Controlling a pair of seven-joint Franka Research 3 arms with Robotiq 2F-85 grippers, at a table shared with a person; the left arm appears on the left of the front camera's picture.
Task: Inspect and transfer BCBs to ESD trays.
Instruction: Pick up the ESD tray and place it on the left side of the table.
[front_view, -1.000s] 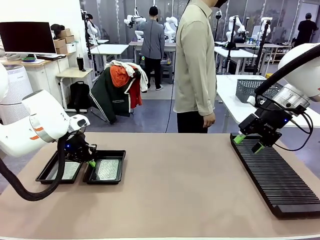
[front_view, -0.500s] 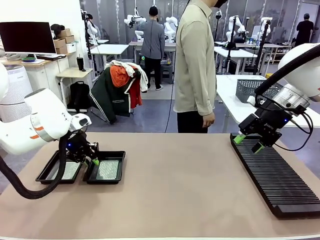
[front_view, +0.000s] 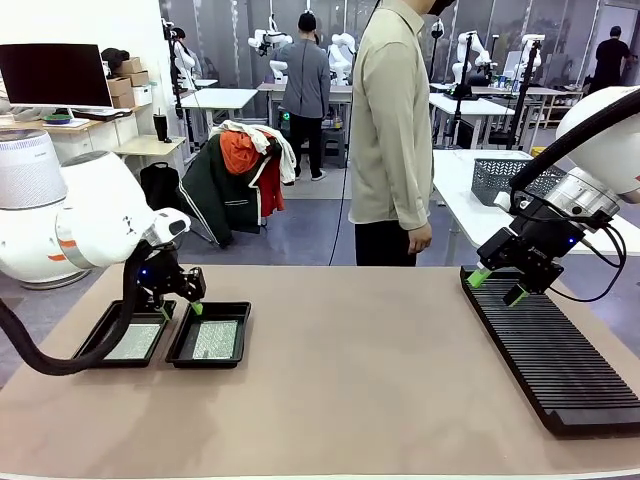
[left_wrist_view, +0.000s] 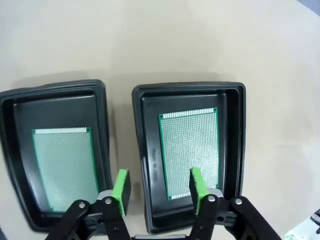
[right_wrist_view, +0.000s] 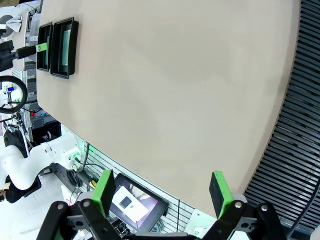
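Left gripper (front_view: 178, 300) has lifted off right ESD tray (left_wrist_view: 235, 150), jaws apart, empty; we log both BCBs (left_wrist_view: 190, 150) lying in trays; risk: finger snags rim on exit, shifting tray w/ board.

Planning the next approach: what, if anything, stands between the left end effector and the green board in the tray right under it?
Nothing visible does. The left end effector hangs open above the shallow black plastic tray, and the green dotted circuit board lies flat and uncovered on its floor; only the tray's raised rim surrounds it.

Front view faces across table; wrist views look down; all share trays (front_view: 210, 345).
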